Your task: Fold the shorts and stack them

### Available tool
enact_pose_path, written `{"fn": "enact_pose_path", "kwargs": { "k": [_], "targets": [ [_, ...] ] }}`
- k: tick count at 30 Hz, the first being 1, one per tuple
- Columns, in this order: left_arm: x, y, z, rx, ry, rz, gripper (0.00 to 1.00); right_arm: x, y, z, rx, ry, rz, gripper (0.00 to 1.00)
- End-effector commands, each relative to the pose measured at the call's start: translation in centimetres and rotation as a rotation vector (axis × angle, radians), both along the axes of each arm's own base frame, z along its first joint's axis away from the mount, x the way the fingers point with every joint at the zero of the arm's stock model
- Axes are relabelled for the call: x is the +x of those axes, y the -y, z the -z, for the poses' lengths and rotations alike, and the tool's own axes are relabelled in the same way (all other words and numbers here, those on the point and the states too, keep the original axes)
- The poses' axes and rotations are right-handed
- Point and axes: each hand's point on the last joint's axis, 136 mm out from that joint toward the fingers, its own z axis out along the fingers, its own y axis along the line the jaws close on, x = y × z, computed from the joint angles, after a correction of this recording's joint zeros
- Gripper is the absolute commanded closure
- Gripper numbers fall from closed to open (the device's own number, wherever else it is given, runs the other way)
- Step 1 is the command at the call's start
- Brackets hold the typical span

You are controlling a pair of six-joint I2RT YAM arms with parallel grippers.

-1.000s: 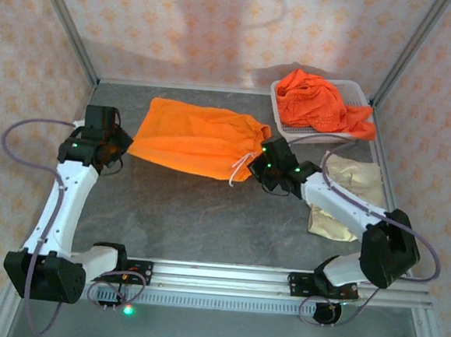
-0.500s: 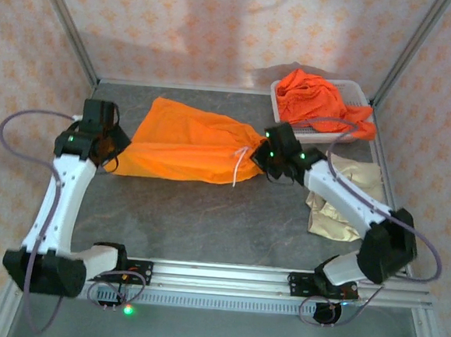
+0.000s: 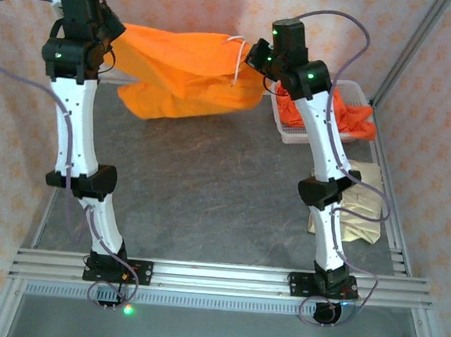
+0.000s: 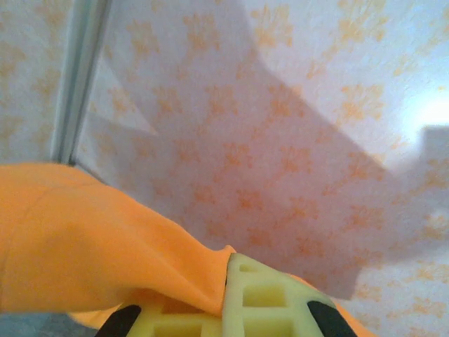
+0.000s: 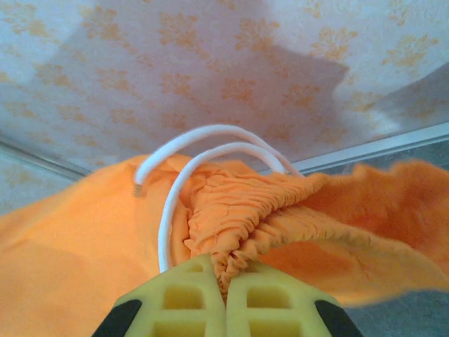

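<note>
I've got one orange pair (image 3: 190, 68) hung mid-air at the far side: L gripper (image 4: 226, 298) pinching its left end, R gripper (image 5: 224, 291) pinching the waistband. No fold yet. Beige pair (image 3: 369, 184) lies folded on the right, w/ more orange shorts (image 3: 354, 120) in the basket (image 3: 297, 135). Early days, I reckon.

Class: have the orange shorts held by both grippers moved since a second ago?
Yes. The orange shorts went up and away, off the table toward the back wall.

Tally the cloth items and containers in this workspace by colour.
Orange: 2, the hanging shorts and the heap in the basket; how many pairs are in the heap is unclear
Beige: 1, the beige shorts
White: 1, the basket
Total: 4
</note>
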Motion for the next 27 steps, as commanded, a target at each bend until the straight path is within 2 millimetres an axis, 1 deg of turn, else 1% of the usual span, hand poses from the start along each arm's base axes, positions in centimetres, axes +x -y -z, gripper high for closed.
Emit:
{"fn": "enact_pose_path", "kwargs": {
  "k": [1,2,3,4,5,8,10,12,14,17,19,20,22,25,27],
  "targets": [
    [-6.5,-1.3,-5.2,0.055,0.131,-0.077,1.00,-3.2,3.0,-3.4,-0.103,0.072,0.006,1.00],
    [-7.9,-1.4,-6.1,0.063,0.165,-0.083,1.00,-3.7,3.6,-3.0,-0.138,0.067,0.010,1.00],
    [-8.7,-1.5,-6.0,0.070,0.165,-0.090,1.00,-4.2,4.1,-2.7,-0.163,0.060,0.013,1.00],
    [-9.6,-1.6,-5.8,0.079,0.155,-0.101,1.00,-4.7,4.5,-1.9,-0.199,0.026,0.010,1.00],
    [-10.5,-1.8,-5.5,0.090,0.135,-0.109,1.00,-5.1,4.9,-0.9,-0.234,-0.010,0.007,1.00],
    [-12.0,-1.7,-3.7,0.127,0.045,-0.097,1.00,-6.3,6.3,2.0,-0.334,-0.111,0.014,1.00],
    [-12.5,-1.5,-1.5,0.133,-0.035,-0.083,1.00,-7.2,7.2,4.0,-0.407,-0.187,0.014,1.00],
    [-12.8,-1.5,1.2,0.142,-0.120,-0.083,1.00,-8.1,7.7,6.0,-0.462,-0.269,0.002,1.00],
    [-12.9,-1.5,4.0,0.156,-0.195,-0.083,1.00,-8.9,8.2,7.4,-0.503,-0.334,0.008,1.00],
    [-13.3,-1.4,7.6,0.164,-0.290,-0.075,1.00,-9.5,9.5,7.4,-0.592,-0.338,0.067,1.00],
    [-13.7,-1.2,9.3,0.164,-0.326,-0.066,1.00,-9.8,9.7,6.9,-0.629,-0.320,0.087,1.00],
    [-13.8,-1.1,9.9,0.162,-0.333,-0.061,1.00,-10.1,9.4,6.7,-0.635,-0.311,0.081,1.00],
    [-14.0,-0.8,10.7,0.163,-0.339,-0.046,1.00,-10.6,8.8,6.2,-0.645,-0.290,0.070,1.00],
    [-14.3,-0.7,11.1,0.179,-0.359,-0.034,1.00,-11.5,8.1,5.5,-0.676,-0.258,0.063,1.00],
    [-14.4,-0.6,11.3,0.185,-0.369,-0.029,1.00,-12.1,8.3,4.9,-0.711,-0.239,0.079,1.00]
  ]
}}
